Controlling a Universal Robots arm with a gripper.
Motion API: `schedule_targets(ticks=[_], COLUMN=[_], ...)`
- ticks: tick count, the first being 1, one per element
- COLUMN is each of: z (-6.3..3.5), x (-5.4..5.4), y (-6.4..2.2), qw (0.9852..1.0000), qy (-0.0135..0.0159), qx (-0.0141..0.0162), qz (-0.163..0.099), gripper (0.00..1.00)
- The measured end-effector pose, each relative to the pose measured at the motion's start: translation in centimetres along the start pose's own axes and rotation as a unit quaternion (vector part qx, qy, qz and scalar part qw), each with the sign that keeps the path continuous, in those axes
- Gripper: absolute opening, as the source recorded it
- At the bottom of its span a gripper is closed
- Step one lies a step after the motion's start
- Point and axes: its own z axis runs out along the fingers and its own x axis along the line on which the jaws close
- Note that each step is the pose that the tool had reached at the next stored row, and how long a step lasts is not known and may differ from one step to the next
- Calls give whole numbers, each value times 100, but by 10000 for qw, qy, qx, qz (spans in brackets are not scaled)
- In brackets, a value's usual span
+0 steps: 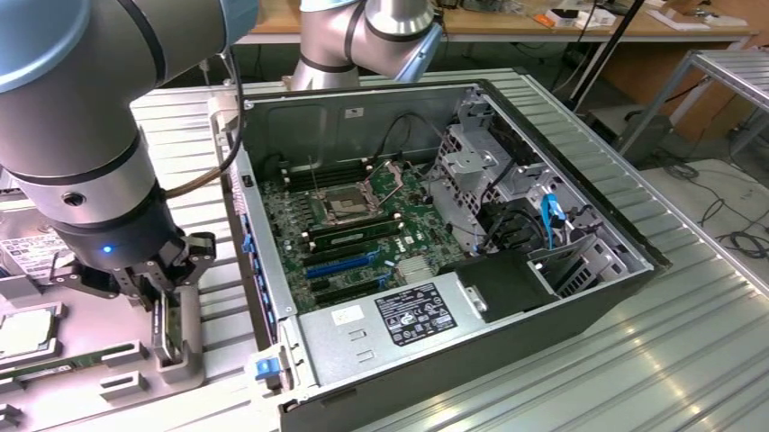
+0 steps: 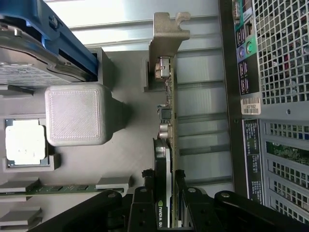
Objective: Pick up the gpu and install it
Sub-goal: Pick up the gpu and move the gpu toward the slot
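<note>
Gripper (image 1: 162, 292) at lower left of the exterior view, pointing straight down over the grey parts tray (image 1: 72, 297), outside the open computer case (image 1: 360, 112). The gpu (image 1: 168, 331) stands on edge in its tray holder, directly beneath the wrist and between the jaws. Wrist view: gpu (image 2: 166, 140) seen edge-on, green board edge and dark cooler face, its silver bracket (image 2: 166, 34) at the end away from the gripper (image 2: 164, 182). The black fingers (image 2: 145, 203) sit one on each face of the card at the end opposite the bracket. Jaws are partly closed and appear pressed on the card from both sides, so a grip on the gpu. The card's bracket end is beside the holder's slot; whether it has lifted clear, I cannot tell. Also on the tray: processor (image 2: 25, 142), narrow green memory stick (image 2: 58, 189), hard drive with blue rails (image 2: 34, 67). Inside the case: motherboard (image 1: 348, 225), power supply (image 1: 384, 319) at lower centre.
</note>
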Motion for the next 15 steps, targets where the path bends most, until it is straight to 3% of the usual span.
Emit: schedule_targets(ticks=[10,15], z=[-173,-297], x=[-4,-6], y=[7,11], qw=[10000,10000], qy=[22,37], qx=[-31,-30], qz=[2,2], gripper=[27,27])
